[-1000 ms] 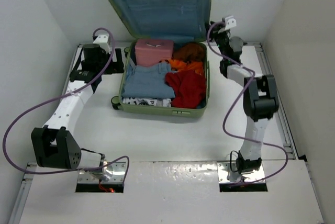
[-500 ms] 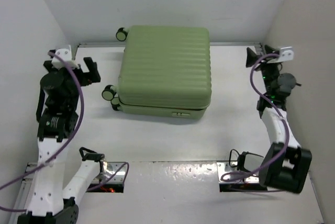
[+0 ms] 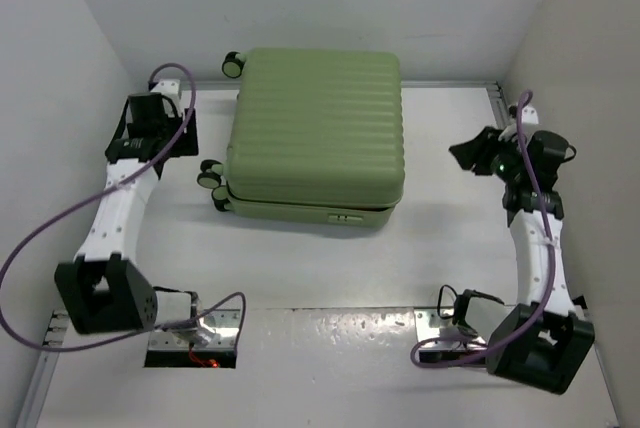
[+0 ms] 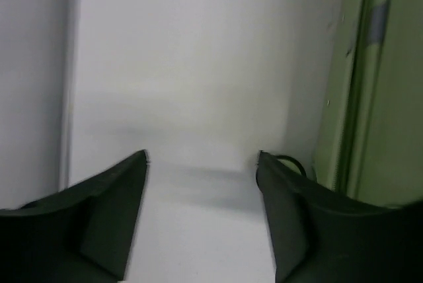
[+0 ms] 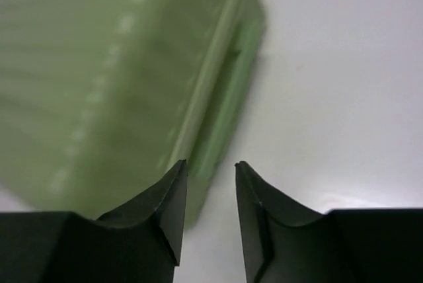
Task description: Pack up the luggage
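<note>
From above, a large light-green hard-shell suitcase with a ribbed shell lies flat and closed at the far middle of a white table. Its small black wheels stick out on the left side. The left gripper sits just beside that wheeled side. The right gripper hangs well apart from the suitcase's right edge and points toward it.

The left wrist camera shows the left gripper's two dark fingers spread wide with nothing between them. The green side of the suitcase rises at the right edge of this view, with a dark ring that is probably a wheel close to the right finger.

The right wrist camera shows two dark fingers with a narrow gap between them, gripping nothing. They are aimed at the seam between lid and base.

Packing looks nearly done, though the blur hides whether the seam is fastened. If it is not, the lid could spring up. A sideways push on the seam could slide the suitcase across the smooth table, and the left fingers could snag on a wheel.
</note>
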Motion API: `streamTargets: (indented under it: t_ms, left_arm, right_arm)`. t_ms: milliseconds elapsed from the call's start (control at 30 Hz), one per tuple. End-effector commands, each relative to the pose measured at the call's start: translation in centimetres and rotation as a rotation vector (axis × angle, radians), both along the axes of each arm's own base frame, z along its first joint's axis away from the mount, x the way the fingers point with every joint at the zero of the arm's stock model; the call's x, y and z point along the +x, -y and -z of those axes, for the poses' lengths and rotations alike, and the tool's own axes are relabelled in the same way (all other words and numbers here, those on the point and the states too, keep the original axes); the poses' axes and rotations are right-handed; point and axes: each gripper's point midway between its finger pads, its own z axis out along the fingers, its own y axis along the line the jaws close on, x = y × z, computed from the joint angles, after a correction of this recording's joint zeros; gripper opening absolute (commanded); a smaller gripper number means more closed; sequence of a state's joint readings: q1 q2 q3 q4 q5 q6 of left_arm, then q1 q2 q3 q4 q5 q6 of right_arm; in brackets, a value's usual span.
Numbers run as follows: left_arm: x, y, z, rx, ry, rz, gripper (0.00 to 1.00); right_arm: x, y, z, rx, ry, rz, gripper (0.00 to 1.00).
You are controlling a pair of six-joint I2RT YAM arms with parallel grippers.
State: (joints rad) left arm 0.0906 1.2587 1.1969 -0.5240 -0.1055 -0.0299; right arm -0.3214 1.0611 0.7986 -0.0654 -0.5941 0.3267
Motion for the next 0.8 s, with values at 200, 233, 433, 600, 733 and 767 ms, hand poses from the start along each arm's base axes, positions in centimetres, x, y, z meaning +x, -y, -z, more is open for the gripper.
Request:
streamTargets:
  t_ms: [200,233,433,600,733,767]
  left_arm:
    - [3.2,3.4,2.1,-0.088,-0.056,0.363,0.54]
    - [2.5,4.1,3.0,-0.098,-0.088,0.42,0.54]
    - [0.0,9.2,4.9,-0.154,-0.134,0.637,0.48]
    - [-0.7,10.8,5.5,-0.172,-0.152,0.693,0.42]
    - [-1.6,11.6,6.1,-0.196,-0.186,0.741,0.38]
    - [-1.9,11.7,6.3,-0.203,-0.2,0.74,0.38]
  right_arm:
    - [-15.2,-14.7,-1.1,0.044,0.183,-0.857,0.24]
    - [-16.2,-15.9,-0.5,0.02,0.187,-0.923,0.23]
    - [-19.1,-21.0,5.5,-0.162,0.039,-1.14,0.19]
    - [-16.9,-24.5,10.7,-0.46,0.063,-1.105,0.13]
    - [-14.6,-25.2,13.4,-0.669,0.029,-0.981,0.13]
    - [-14.3,-25.2,13.7,-0.674,0.02,-0.96,0.12]
